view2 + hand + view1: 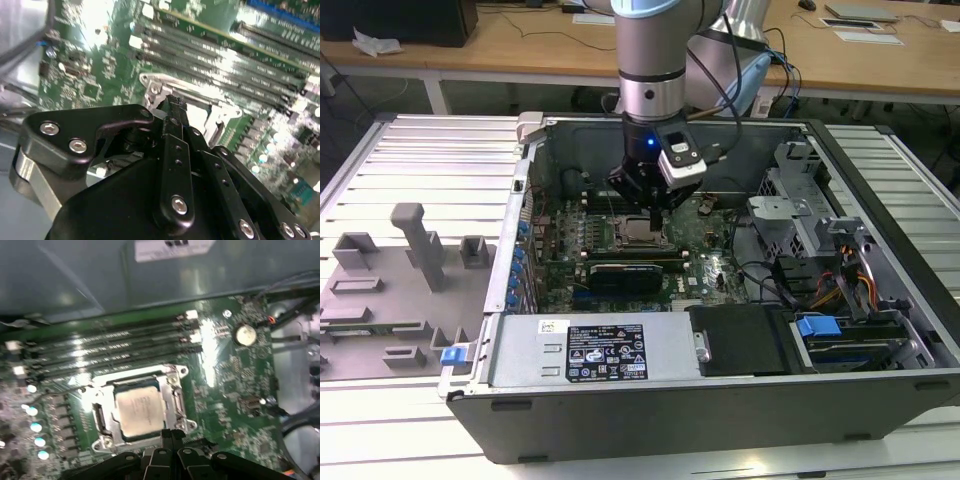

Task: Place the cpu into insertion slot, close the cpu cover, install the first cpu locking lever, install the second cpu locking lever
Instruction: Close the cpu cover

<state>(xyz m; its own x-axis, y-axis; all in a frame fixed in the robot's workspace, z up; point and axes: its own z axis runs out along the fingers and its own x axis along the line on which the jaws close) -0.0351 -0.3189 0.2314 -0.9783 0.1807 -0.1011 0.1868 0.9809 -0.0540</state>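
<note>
In the first wrist view the cpu (139,410), a pale silver square, lies flat in the insertion slot (103,426) on the green motherboard. The silvery cpu cover (135,376) lies down around it, framing the chip. My gripper (171,434) is at the socket's near edge with its black fingertips pressed together and nothing visible between them. The second wrist view has the same shut gripper (172,104) just above a corner of the cover (152,86). In the exterior view the gripper (653,212) hangs low inside the open computer case, right over the insertion slot (636,236).
Several long memory slots (115,347) run beside the socket, and a coin battery (245,334) sits further along the board. The case walls (740,135), a drive cage (790,215) and a power supply (605,350) surround the board. A grey fixture tray (400,290) lies at the exterior view's left.
</note>
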